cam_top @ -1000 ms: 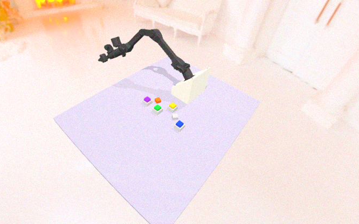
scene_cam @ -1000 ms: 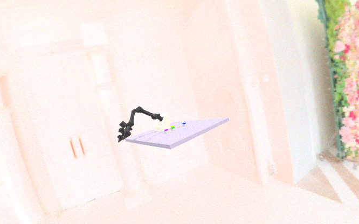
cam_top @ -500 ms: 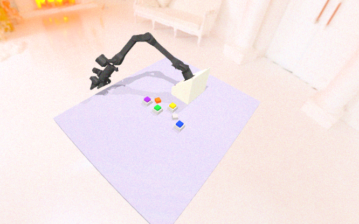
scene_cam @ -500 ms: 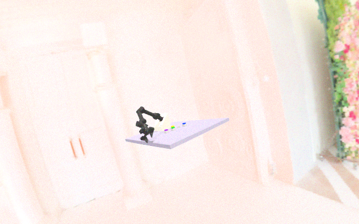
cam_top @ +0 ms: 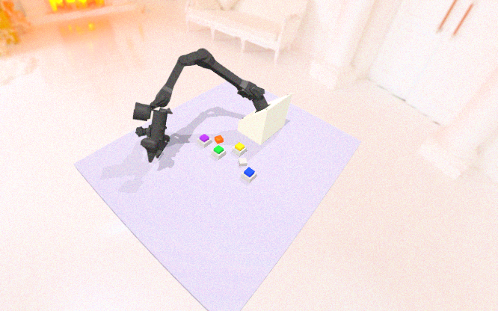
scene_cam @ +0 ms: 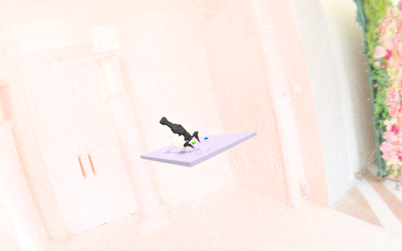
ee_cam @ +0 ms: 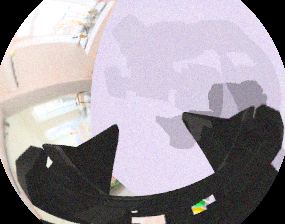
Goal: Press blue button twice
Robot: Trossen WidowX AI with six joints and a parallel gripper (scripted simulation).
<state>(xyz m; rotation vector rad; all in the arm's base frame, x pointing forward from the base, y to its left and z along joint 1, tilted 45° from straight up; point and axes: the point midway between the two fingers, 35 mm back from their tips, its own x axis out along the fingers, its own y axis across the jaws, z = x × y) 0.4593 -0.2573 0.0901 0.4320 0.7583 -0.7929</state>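
The blue button (cam_top: 249,172) (scene_cam: 206,137) sits on its white base on the lilac mat (cam_top: 212,216), nearest the front of the button group. My gripper (cam_top: 152,156) (ee_cam: 150,122) is open and empty. It points down just above the mat, well to the left of all the buttons and far from the blue one. In the wrist view only bare mat and the arm's shadow show between the two dark fingers.
A purple button (cam_top: 204,137), a green button (cam_top: 218,149) and a yellow button (cam_top: 239,146) stand on white bases. An orange block (cam_top: 219,139) and a small white block (cam_top: 242,161) lie among them. A cream wedge-shaped stand (cam_top: 266,119) holds the arm's base.
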